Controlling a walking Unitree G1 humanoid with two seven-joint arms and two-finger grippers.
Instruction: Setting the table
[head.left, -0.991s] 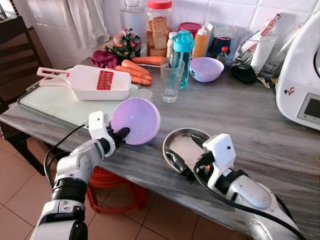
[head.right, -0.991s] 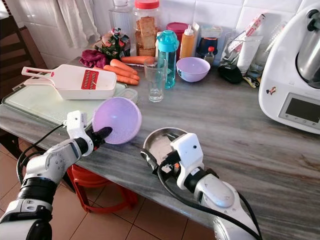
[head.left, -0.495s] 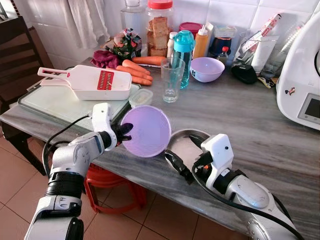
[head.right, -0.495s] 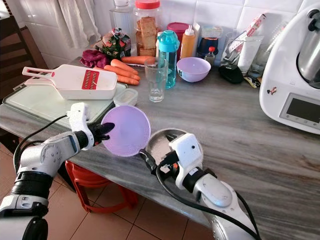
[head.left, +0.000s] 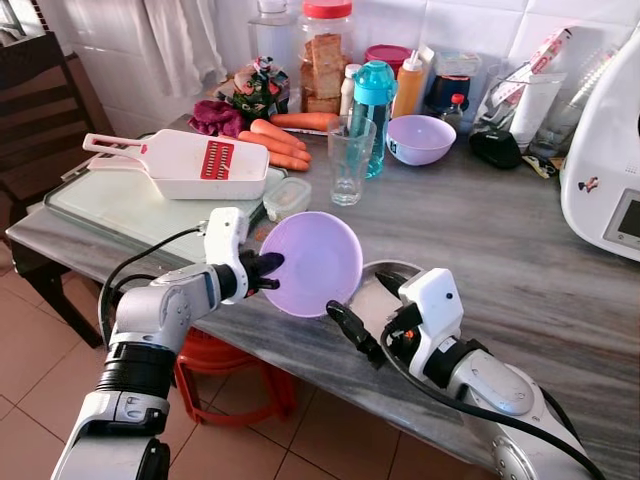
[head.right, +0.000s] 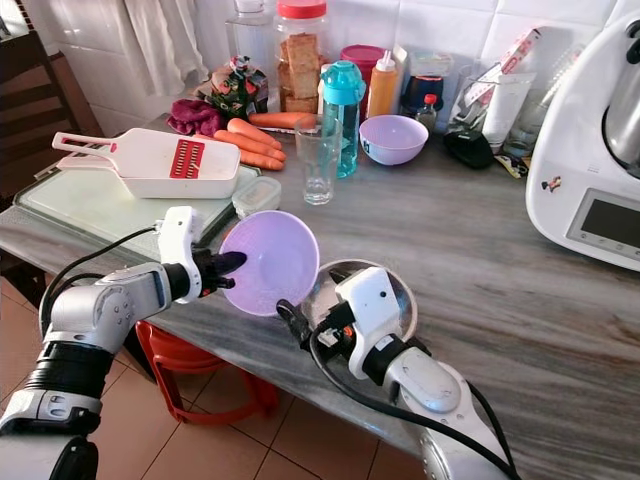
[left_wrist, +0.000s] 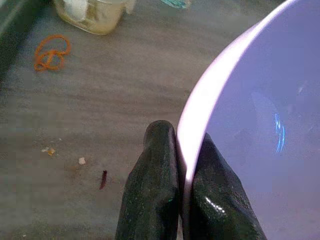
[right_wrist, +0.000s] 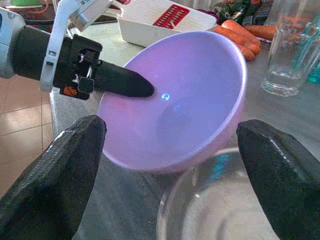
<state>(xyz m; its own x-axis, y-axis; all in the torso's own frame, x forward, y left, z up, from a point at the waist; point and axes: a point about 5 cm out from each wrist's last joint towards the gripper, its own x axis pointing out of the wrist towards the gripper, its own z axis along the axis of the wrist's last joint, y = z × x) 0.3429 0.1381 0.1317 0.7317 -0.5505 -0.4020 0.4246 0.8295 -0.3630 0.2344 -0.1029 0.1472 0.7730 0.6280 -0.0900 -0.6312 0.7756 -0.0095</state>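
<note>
The left gripper (head.left: 268, 272) has its jaws clenched on the near rim of a lilac plastic bowl (head.left: 312, 263), one black finger inside the bowl and the other outside, as the left wrist view shows with the rim pinched between the two fingers (left_wrist: 152, 195). The bowl is held tilted on its edge above the desk (head.left: 520, 250), its hollow facing the right arm, and it overlaps the left rim of a steel plate (head.right: 400, 290) that lies flat near the front edge of the desk.

The right gripper (head.left: 365, 318) hovers just in front of the steel plate with its jaws spread wide and grasping nothing; in the right wrist view the two fingertips (right_wrist: 55, 170) stand well apart on either side of the lilac bowl, which hangs just over the plate's rim.

The desk is grey, veined stone. On it to the left lies a white mandoline slicer (head.left: 185, 160) on a tray, with a small lidded container (head.left: 288, 196) near it. Behind stand a drinking glass (head.left: 348, 160), a teal water bottle (head.left: 372, 110), a second lilac bowl (head.left: 420, 138), carrots (head.left: 280, 145) and a jar with a red lid (head.left: 325, 50). A white kitchen machine (head.right: 590, 150) stands to the right. The wall is white tile; the floor below is terracotta tile, with a red stool (head.left: 230, 365) under the desk.
</note>
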